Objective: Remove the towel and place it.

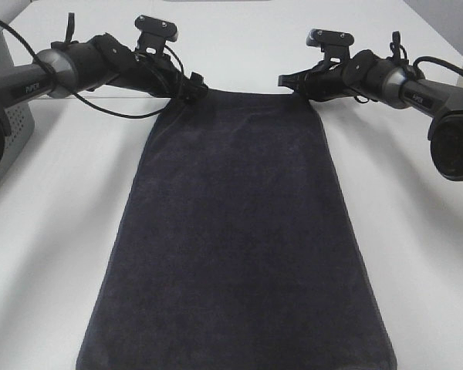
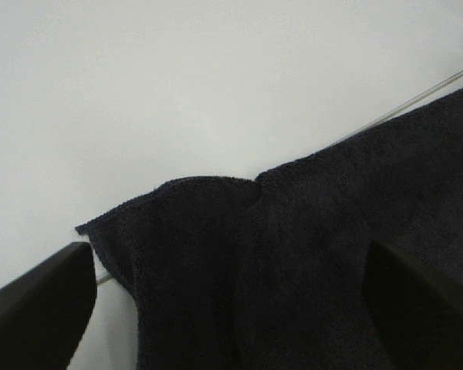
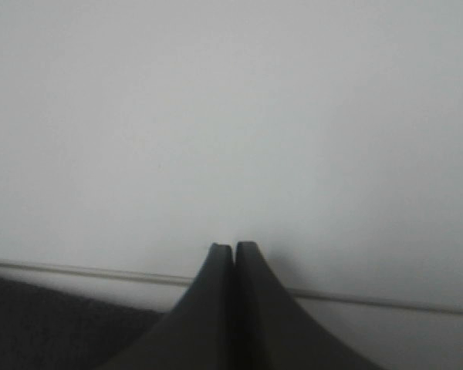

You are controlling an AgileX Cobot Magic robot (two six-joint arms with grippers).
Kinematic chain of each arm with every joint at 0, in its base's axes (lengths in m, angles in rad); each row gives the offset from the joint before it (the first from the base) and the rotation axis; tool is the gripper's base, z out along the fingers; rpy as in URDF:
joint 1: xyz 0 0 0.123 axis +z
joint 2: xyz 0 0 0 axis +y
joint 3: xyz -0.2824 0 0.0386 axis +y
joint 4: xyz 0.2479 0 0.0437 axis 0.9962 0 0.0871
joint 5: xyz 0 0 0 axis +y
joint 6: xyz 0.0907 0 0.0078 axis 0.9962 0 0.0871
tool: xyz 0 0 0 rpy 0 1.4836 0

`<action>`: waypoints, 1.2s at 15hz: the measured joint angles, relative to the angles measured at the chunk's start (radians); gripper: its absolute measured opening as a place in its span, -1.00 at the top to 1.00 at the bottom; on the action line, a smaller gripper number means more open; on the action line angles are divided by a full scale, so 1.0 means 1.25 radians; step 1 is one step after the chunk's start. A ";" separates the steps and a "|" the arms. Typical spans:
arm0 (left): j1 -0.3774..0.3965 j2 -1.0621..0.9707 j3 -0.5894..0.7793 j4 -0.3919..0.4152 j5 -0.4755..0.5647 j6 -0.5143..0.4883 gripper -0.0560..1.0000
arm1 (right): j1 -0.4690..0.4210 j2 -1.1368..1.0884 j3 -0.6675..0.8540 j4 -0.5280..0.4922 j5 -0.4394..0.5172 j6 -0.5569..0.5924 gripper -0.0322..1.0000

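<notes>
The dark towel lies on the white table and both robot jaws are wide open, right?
Not quite. The towel does lie on the white table, and the left gripper has its jaws open, but the right gripper has its jaws shut together. The right wrist view shows it.

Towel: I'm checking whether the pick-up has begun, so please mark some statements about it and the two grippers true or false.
1. The towel lies spread flat on the white table. True.
2. The left gripper is shut. False: its jaws stand wide open, one either side of a towel corner.
3. The right gripper has its jaws shut. True.
4. The towel sits inside a basket. False: the grey basket stands at the left of the high view, apart from the towel.
</notes>
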 joint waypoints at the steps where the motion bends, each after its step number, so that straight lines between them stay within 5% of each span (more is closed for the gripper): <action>1: 0.000 0.000 0.000 0.000 0.000 0.000 -0.77 | 0.000 0.000 0.000 0.015 -0.017 0.000 0.93; 18: 0.000 0.000 0.000 0.000 -0.022 0.000 -0.77 | 0.000 -0.012 0.000 0.149 -0.173 0.014 0.93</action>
